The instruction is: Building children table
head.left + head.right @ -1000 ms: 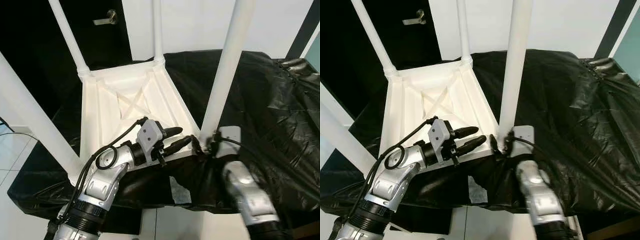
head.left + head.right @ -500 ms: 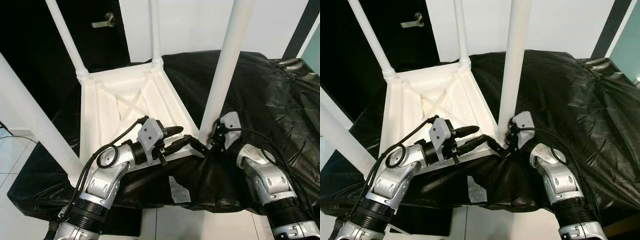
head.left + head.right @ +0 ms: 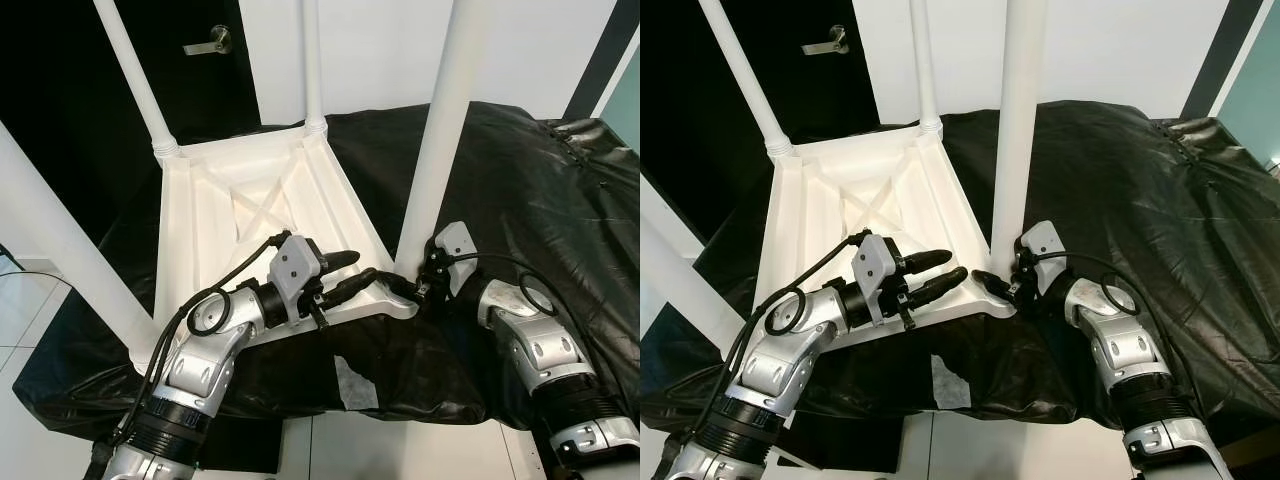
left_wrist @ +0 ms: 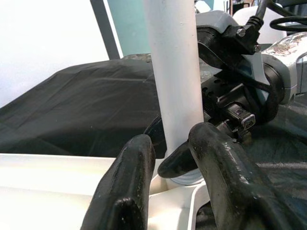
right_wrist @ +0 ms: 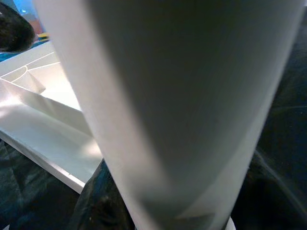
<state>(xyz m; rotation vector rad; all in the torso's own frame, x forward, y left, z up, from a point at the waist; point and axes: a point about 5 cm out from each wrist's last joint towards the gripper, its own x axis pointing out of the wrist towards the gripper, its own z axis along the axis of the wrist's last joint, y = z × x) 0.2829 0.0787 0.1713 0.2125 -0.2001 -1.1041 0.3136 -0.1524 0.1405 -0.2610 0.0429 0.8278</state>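
Note:
The white children's table [image 3: 215, 215] lies upside down on a black sheet, its legs pointing up. My left gripper [image 3: 350, 273] is open at the table's near rim, one finger above it and one along it; its fingers [image 4: 127, 182] frame the foot of the near right leg [image 3: 430, 150]. My right gripper [image 3: 403, 288] reaches in from the right and is shut on that leg where it meets the corner. One of its black fingers [image 4: 177, 163] curls round the front of the leg. The leg [image 5: 182, 96] looms very close in the right wrist view.
A crinkled black sheet [image 3: 520, 180] covers the work surface and hangs over its front edge. Three other legs stand at the far left [image 3: 135, 75], the far middle [image 3: 312, 60] and the near left [image 3: 50, 225]. A dark door with a lever handle [image 3: 210, 42] is behind.
My right arm has come up and forward, and its gripper now clasps the foot of the near right leg. That leg has swung from leaning right to nearly upright. The left gripper has barely moved.

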